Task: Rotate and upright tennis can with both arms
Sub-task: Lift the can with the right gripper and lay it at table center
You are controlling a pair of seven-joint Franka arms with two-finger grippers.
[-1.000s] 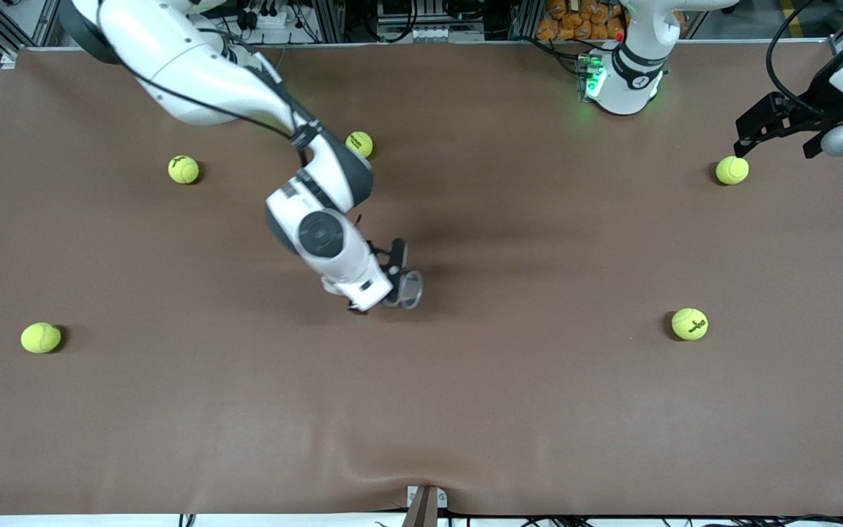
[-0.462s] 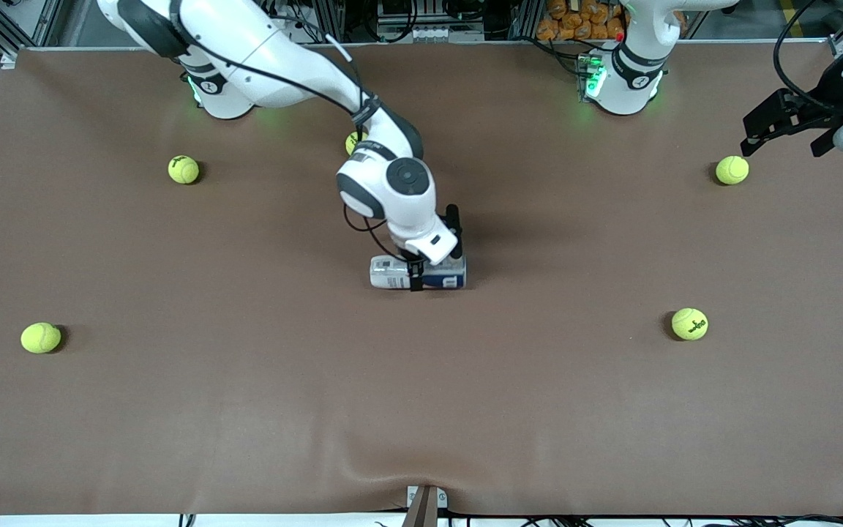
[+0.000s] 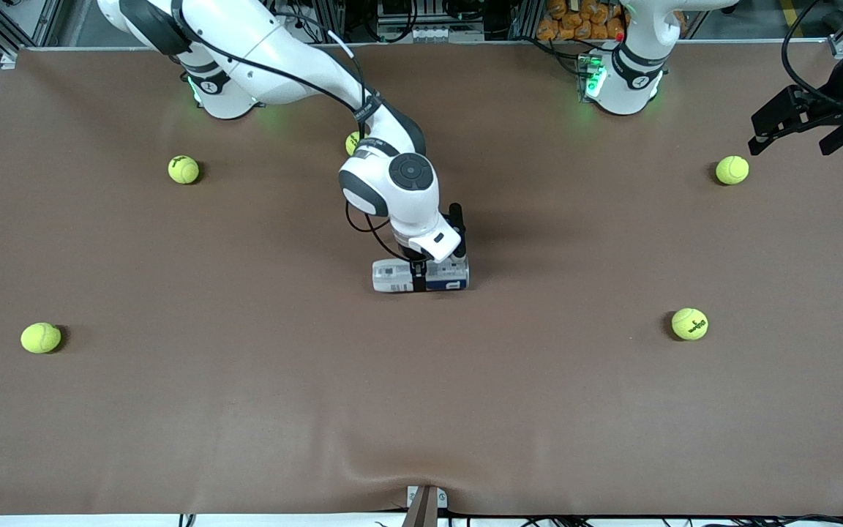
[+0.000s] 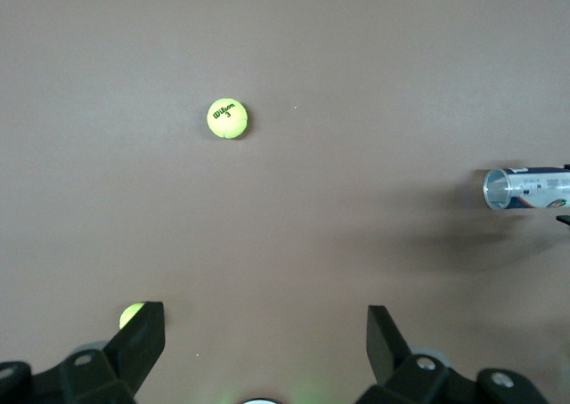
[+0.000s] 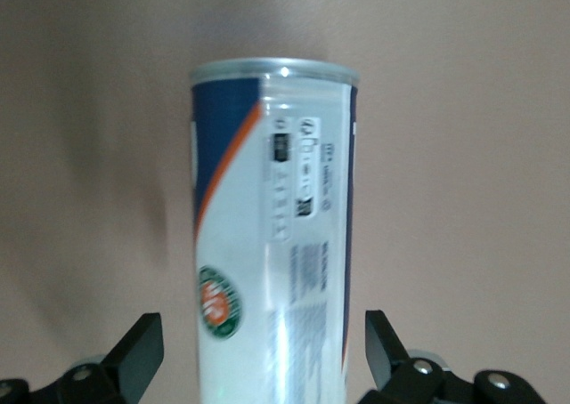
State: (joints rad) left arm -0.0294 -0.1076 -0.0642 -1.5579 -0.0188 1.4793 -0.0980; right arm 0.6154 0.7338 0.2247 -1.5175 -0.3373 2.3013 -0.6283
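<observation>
We saw the tennis can [image 3: 420, 276] lying on its side near the middle of the brown table [image 3: 538, 410], its long axis running from the 3 o'clock to the 9 o'clock direction in the front view, with the dark-blue part of its label toward the left arm's end. The right gripper [image 3: 417, 278] stood over the can's midsection, one black finger crossing the label. In the right wrist view the can [image 5: 272, 235] ran lengthwise between the two spread fingers [image 5: 134, 355], with a gap showing on each side, so we judged the jaws parted and not touching it; the round logo and the silver rim were plain there.

The left gripper [image 3: 795, 124] hung in the air at the left arm's end of the table, above and at roughly the 1 o'clock direction from a tennis ball [image 3: 732, 170]. Its fingers [image 4: 138, 346] were wide apart with nothing between them, and that arm waited. From its wrist camera we made out the can's open end [image 4: 525, 189] well away, a ball marked Wilson [image 4: 227, 118], and another ball [image 4: 131, 314] just beside one finger.

Four more balls lay scattered: one [image 3: 689, 323] nearer the front camera at the left arm's end, two [image 3: 184, 169] [image 3: 41, 337] toward the right arm's end, and one [image 3: 352, 143] partly hidden by the right arm [image 3: 282, 51].
</observation>
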